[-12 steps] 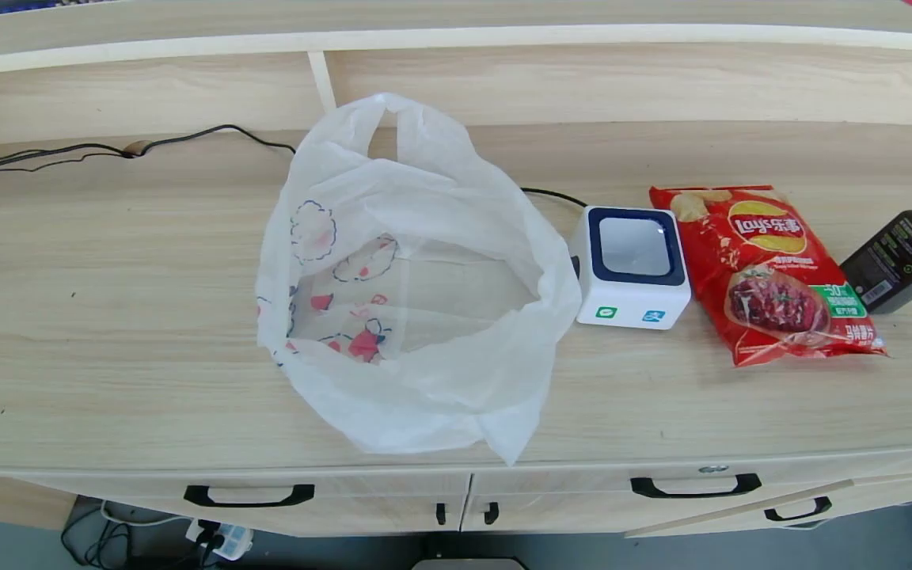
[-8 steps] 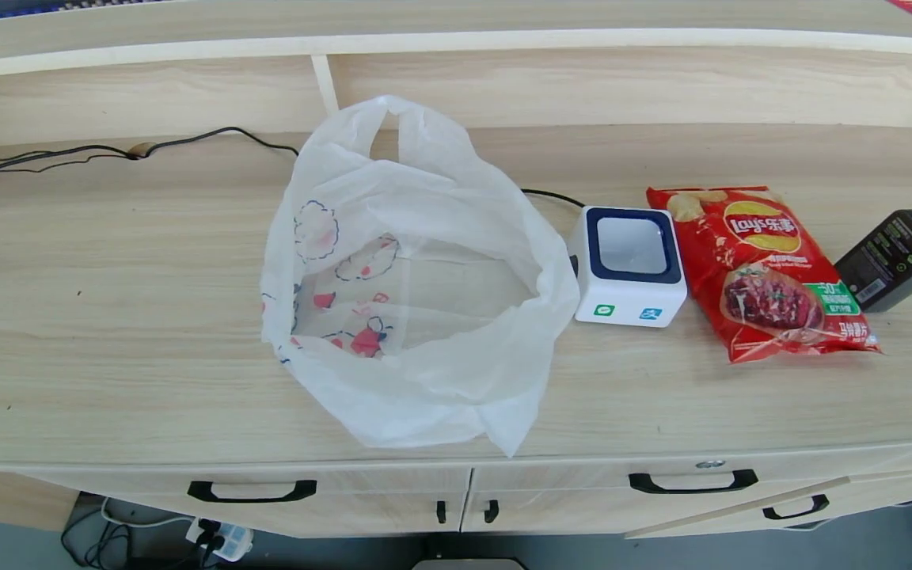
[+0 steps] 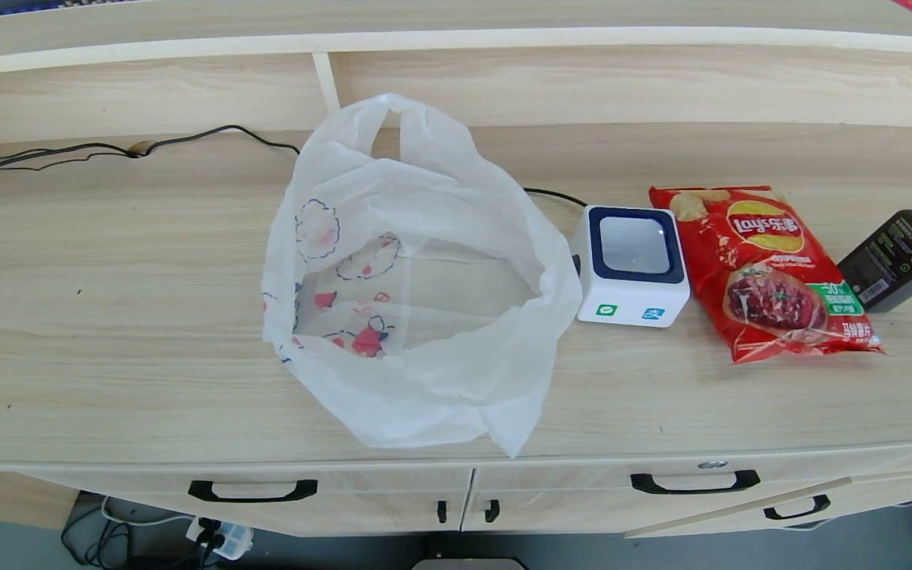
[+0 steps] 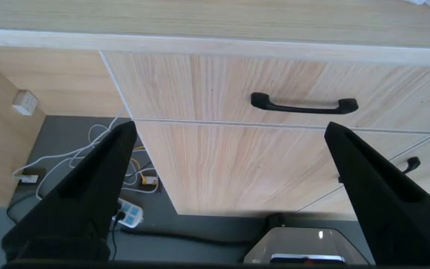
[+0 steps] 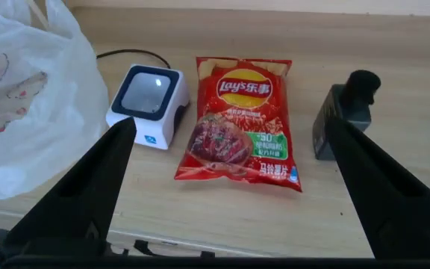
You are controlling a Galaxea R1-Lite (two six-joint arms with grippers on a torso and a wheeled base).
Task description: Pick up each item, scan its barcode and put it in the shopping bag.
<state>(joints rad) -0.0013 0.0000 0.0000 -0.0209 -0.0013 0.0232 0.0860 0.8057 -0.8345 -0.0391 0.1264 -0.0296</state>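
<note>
While the left tool [image 4: 228, 131] sits below the tabletop [image 3: 108, 317], facing a drawer front [image 4: 275, 164], its fingers are spread wide with nothing between them; the right tool [image 5: 230, 127] is just as wide and empty, near the tabletop's front edge; the white shopping bag [image 3: 416, 277] stands open mid-tabletop; the scanner [image 3: 632, 265] is just beside it; the red chip bag [image 3: 765, 273] lies flat next to the scanner; a black bottle [image 3: 899, 253] is near the chip bag's other side.

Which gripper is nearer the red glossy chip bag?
Right. The right gripper hangs open facing the red glossy chip bag; the left gripper faces pale wooden drawer fronts below the countertop.
</note>
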